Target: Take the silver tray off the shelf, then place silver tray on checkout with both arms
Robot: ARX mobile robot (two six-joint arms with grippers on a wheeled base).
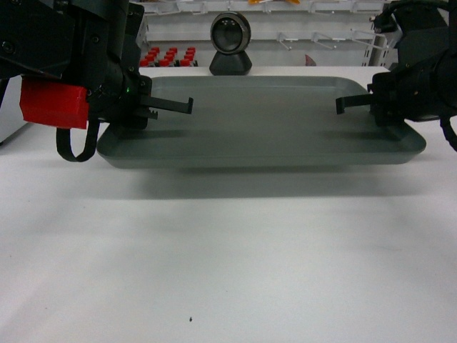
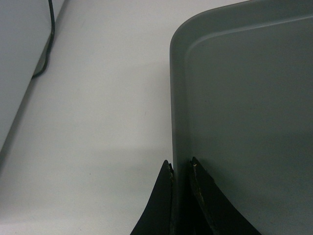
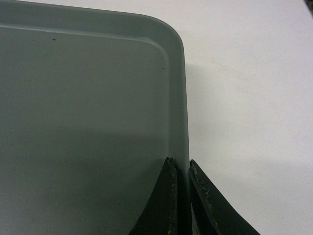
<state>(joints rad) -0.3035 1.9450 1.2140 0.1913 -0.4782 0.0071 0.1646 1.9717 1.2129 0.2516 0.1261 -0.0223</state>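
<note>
Left gripper [image 2: 180, 169]: fingers pinched narrow on the left rim of the silver tray [image 1: 260, 121].
Silver tray: held level just above the white checkout [image 1: 228, 257], its shadow underneath; judged not yet set down.
Right gripper [image 3: 180, 166]: fingers clamped on the tray's right rim.
Risk: a thin rim grip may slip if one arm lowers faster, tilting the tray.
Surroundings: barcode scanner [image 1: 230, 44] stands behind the tray, near its far edge; a dark cable [image 2: 47, 44] lies far left. Nothing below blocks the descent.
</note>
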